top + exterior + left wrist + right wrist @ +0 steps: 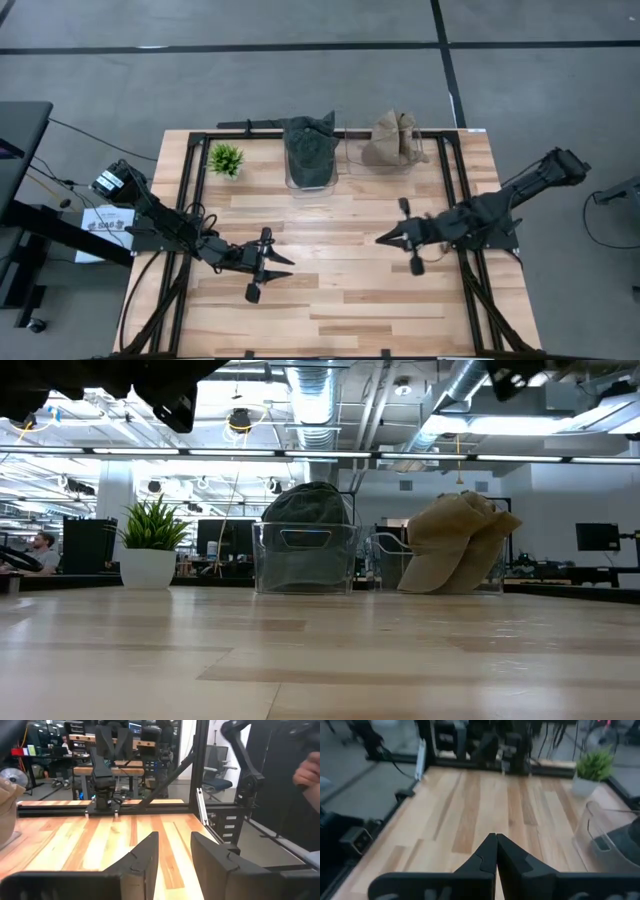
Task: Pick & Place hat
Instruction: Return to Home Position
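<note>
From above: brown cap (393,140) sits in the right bin (428,158), and my right pincer (380,240) hangs over the worktop (330,310), well clear. Low view: cap slumped inside. Wrist cams: right one pinched closed, empty; left pincer (175,855) part-open, empty. I'd pull back high, away from the bins.

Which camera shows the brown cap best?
The low view: the brown cap fills its clear bin side-on. The high view shows it from above; the left wrist view catches only an edge; the right wrist view misses it.
</note>
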